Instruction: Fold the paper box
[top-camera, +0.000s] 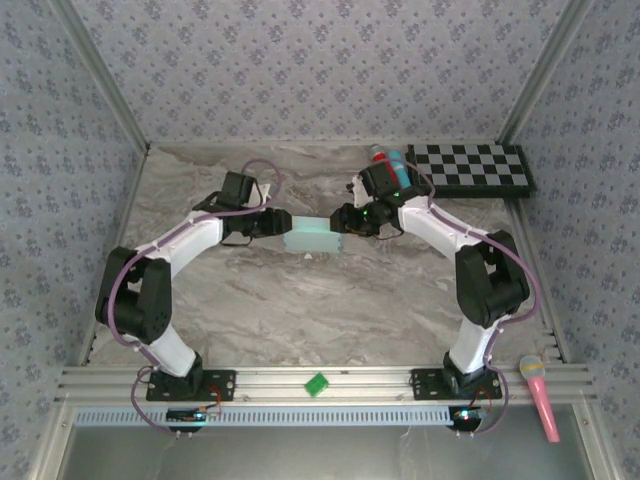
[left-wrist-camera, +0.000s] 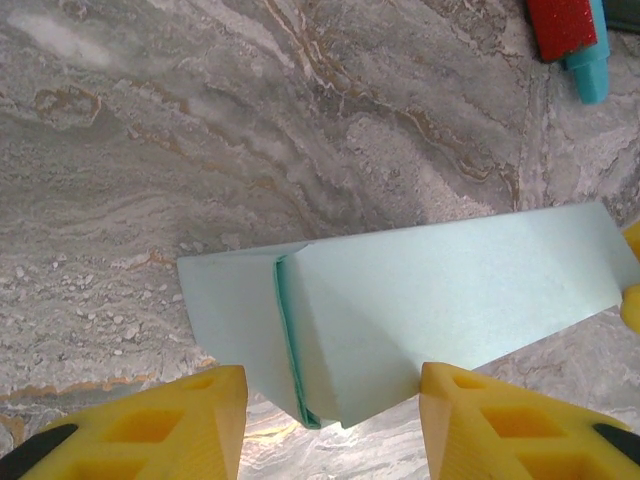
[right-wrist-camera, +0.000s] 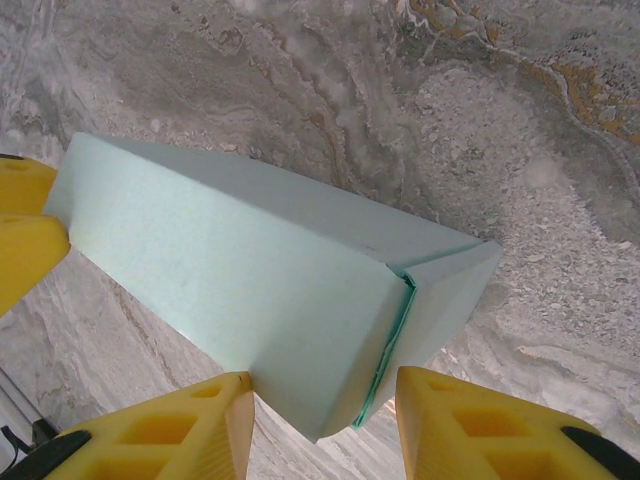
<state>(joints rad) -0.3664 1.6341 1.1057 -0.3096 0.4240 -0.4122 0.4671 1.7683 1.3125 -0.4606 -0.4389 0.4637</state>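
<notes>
The paper box (top-camera: 310, 238) is a pale aqua, folded rectangular box, held between my two grippers over the middle of the marble table (top-camera: 300, 310). My left gripper (top-camera: 278, 224) is shut on its left end. In the left wrist view the box (left-wrist-camera: 420, 300) lies at a slant, and the yellow fingers (left-wrist-camera: 470, 410) of that gripper (left-wrist-camera: 333, 385) press both sides of its end flap. My right gripper (top-camera: 340, 220) is shut on the right end. The right wrist view shows the box (right-wrist-camera: 250, 270) with the fingers (right-wrist-camera: 190, 425) of this gripper (right-wrist-camera: 325, 390) at either side of the closed end.
A black-and-white checkerboard (top-camera: 475, 167) lies at the back right. A red and blue object (top-camera: 385, 157) sits beside it, also visible as the red and blue object (left-wrist-camera: 565, 30) in the left wrist view. On the front rail are a pink microphone (top-camera: 540, 395) and a small green piece (top-camera: 317, 383).
</notes>
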